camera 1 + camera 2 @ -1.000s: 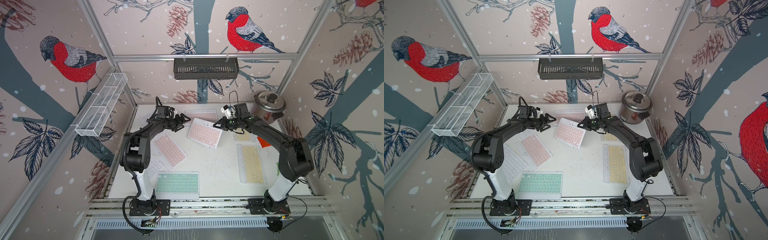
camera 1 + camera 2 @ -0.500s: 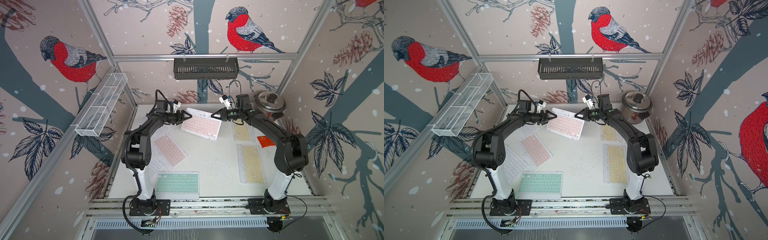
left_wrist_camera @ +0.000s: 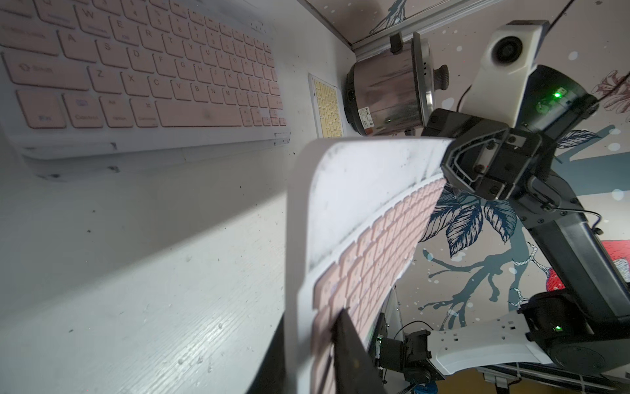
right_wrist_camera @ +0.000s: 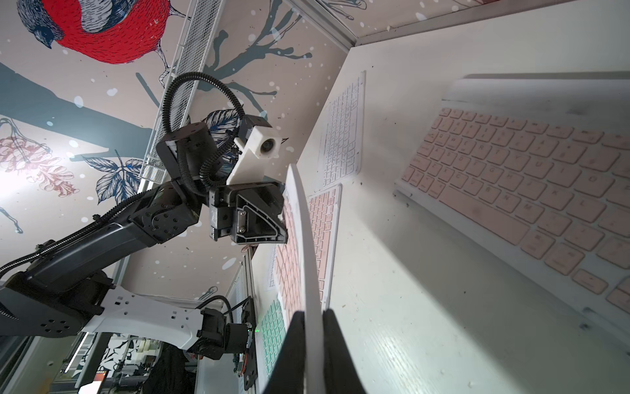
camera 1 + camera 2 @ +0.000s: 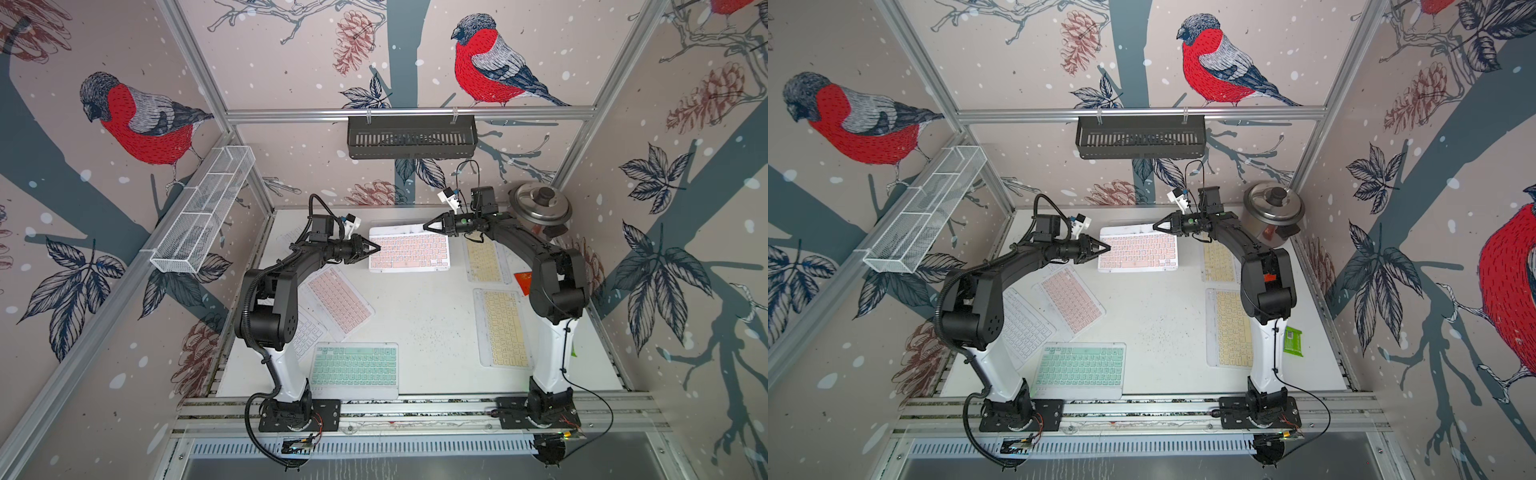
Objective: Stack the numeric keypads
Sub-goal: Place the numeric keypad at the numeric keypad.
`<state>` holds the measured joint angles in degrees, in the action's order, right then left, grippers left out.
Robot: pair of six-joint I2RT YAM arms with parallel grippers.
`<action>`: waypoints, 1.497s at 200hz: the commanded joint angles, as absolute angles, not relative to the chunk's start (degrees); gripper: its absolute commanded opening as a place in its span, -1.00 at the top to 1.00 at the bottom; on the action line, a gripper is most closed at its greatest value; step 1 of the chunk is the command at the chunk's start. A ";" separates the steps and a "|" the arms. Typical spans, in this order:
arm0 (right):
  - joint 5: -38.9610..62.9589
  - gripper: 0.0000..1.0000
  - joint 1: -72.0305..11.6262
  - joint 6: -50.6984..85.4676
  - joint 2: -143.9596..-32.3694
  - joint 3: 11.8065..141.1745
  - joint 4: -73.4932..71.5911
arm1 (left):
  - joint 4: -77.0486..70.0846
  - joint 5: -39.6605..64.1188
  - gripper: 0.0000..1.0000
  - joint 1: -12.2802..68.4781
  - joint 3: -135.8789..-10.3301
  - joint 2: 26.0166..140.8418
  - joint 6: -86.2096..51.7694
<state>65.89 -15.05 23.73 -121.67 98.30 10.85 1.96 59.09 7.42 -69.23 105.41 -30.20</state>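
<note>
Both arms have hold of one pink keypad point(image 5: 409, 251) at the back of the table point(image 5: 432, 332), and it is up off the surface. Its long axis runs side to side, arm to arm, with the keys facing up and the wide white strip toward the back wall.

The left gripper point(image 5: 376, 248) pinches the left short edge. In the left wrist view a finger point(image 3: 351, 354) lies across the pink keys. The right gripper point(image 5: 428, 227) is clamped on the far right corner, with its fingers point(image 4: 335, 351) pressed to either side of the white rim.

Below on the table lies a second pink keypad point(image 3: 136, 68), flat, with its long axis the same way.

Also flat on the table:
- an angled pink keypad point(image 5: 336, 305)
- a white keypad point(image 5: 1025, 328), partly under the left arm
- a mint keypad point(image 5: 353, 368) at the front
- a near yellow keypad point(image 5: 505, 328) and a far yellow keypad point(image 5: 482, 259), both lengthwise front to back on the right

The steel pot point(image 5: 540, 205) in the back right corner has its lid on, so its inside is hidden. A black basket point(image 5: 411, 137) hangs on the back rail and a white wire basket point(image 5: 203, 212) on the left wall. Their contents can't be made out.
</note>
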 commanded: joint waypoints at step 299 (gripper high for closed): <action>47.09 -0.99 -11.85 32.63 -130.26 96.51 3.25 | 12.66 74.54 1.00 1.59 -114.75 146.01 -24.77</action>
<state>47.72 -11.57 31.73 -129.54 95.79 4.12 7.92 72.84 1.91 -112.20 144.18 -28.71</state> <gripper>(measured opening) 0.996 0.076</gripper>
